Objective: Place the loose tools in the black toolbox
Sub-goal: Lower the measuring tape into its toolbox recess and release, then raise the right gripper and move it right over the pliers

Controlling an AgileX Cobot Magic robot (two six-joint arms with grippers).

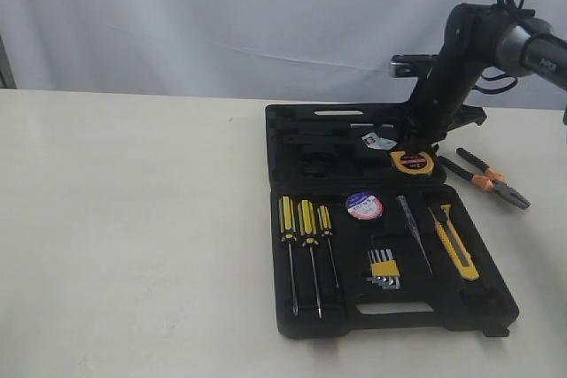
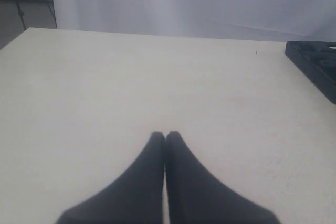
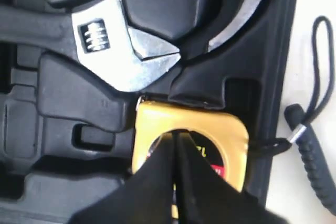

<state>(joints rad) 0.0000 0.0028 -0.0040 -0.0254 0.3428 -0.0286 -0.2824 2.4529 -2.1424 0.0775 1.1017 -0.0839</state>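
Toward the surface's (image 1: 133, 219) far right edge, the clenched right pincer (image 3: 174, 136) hangs over the yellow tape measure (image 3: 152, 124) in the black toolbox (image 1: 283, 130); the left pincer (image 2: 165, 135) is clenched too.

A lab-like test bench: plain pale table (image 1: 133, 219) before a white curtain (image 1: 221, 15).

The exterior view overlooks the whole table (image 1: 133, 236). Only the right wrist view sits close; all share the black toolbox (image 1: 306, 130).
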